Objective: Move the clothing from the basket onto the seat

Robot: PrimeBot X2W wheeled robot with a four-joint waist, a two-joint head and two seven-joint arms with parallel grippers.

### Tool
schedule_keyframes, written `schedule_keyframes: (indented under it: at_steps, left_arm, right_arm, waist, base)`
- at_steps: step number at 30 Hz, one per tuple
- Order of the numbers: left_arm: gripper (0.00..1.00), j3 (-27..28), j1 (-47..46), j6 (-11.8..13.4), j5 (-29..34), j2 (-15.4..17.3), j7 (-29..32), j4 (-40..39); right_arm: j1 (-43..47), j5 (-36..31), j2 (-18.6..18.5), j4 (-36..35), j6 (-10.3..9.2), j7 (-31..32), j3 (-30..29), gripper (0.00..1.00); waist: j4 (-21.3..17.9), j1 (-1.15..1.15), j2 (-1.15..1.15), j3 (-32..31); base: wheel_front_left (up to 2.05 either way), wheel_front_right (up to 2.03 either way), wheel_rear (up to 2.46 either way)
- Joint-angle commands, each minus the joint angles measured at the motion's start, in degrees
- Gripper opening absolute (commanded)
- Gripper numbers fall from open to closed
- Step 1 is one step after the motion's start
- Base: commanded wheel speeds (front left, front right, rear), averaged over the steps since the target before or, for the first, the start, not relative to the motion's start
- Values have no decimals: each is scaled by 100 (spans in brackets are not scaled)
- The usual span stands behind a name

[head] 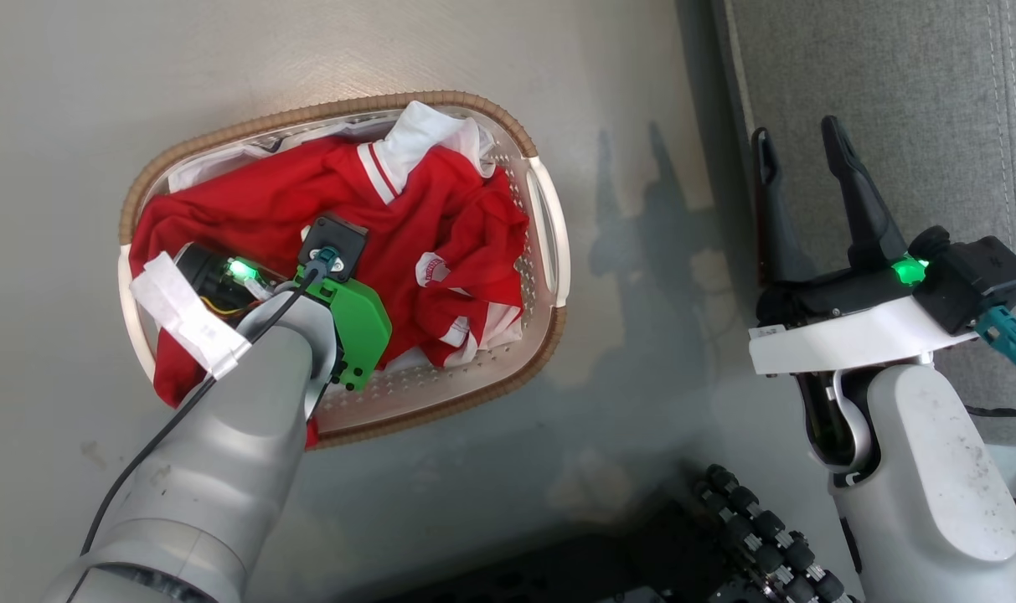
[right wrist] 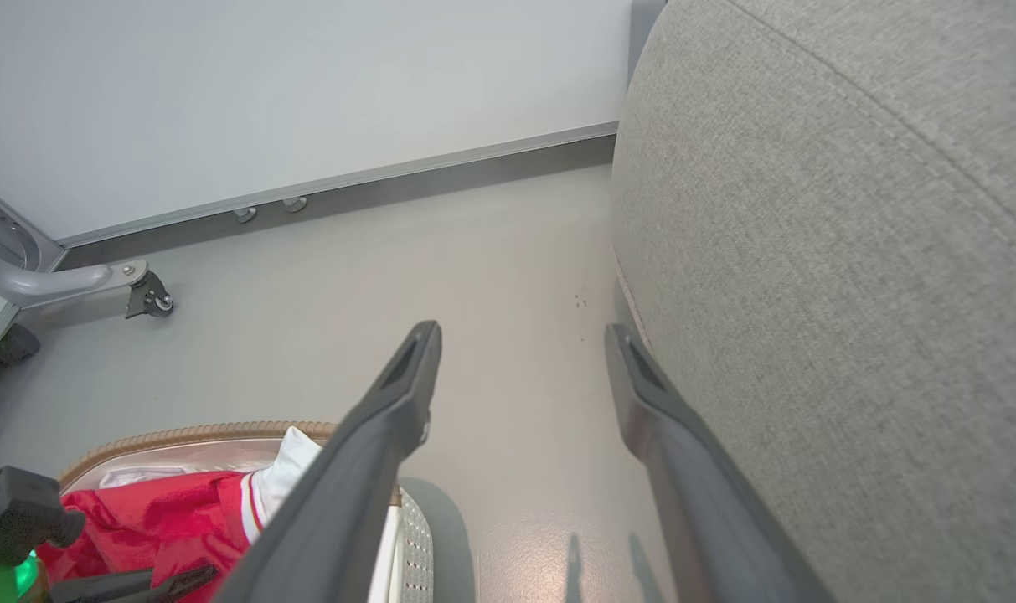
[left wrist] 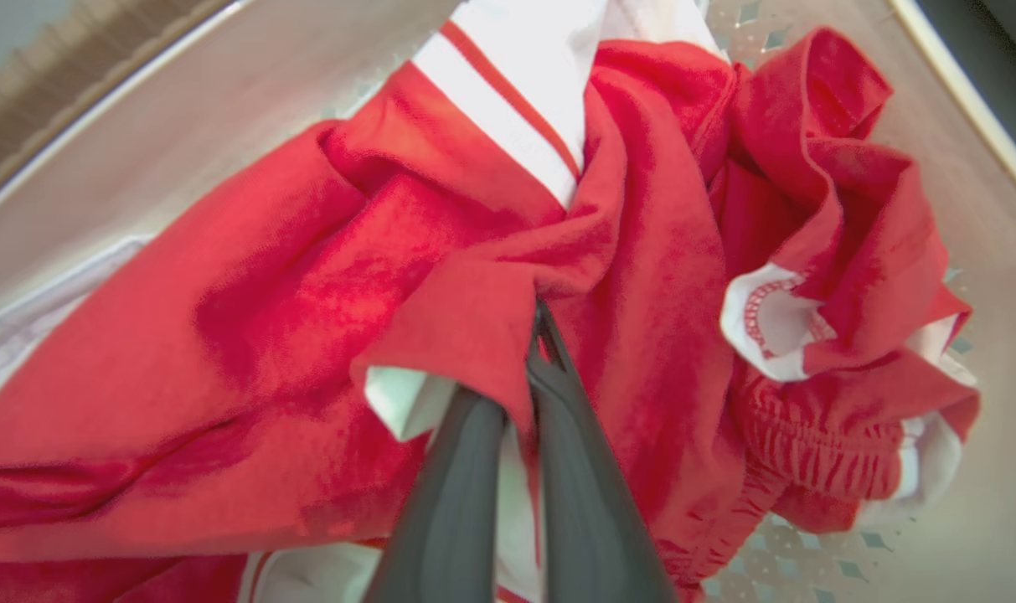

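The grey seat [head: 893,84] is at my right. The basket [head: 549,209] sits on the floor [head: 97,84] to its left, red clothing [head: 290,193] heaped inside. My left gripper [left wrist: 534,335] pinches a red fold there. My right gripper [head: 796,138] hovers beside the seat, fingers spread.

The basket [head: 549,243] stands on the floor [head: 633,75], and the clothing [head: 290,193] lies heaped inside it. The left gripper [left wrist: 534,331] is down in the basket's middle, among the clothing's folds. Right of the basket, across a strip of floor, is the seat [head: 893,84]. The right gripper [head: 796,146] hangs between basket and seat, just beside the seat's edge. Behind the basket stand a castor leg [right wrist: 97,280] and the wall [right wrist: 306,84].
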Motion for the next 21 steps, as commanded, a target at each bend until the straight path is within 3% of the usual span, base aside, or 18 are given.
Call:
schedule_keyframes:
  at_steps: [1,12,21]
  left_arm:
    - [0,-20,-29,-10,-76,22,-67,-23]
    - [0,-317,305,-107,-444,-17,-328,-746]
    - [0,-762,719,-150,-700,-18,-349,-1828]
  right_arm:
    - [-84,16,-18,22,-2,-12,8,100]
    - [4,-213,-22,201,-2,-12,-239,100]
    - [290,-506,-23,405,-2,-13,-443,100]
  waist:
    - [-1,0,0,-22]
    - [373,0,0,-525]
    - [881,0,0,-1605]
  base:
    - [0,0,0]
    - [0,0,0]
    - [0,0,0]
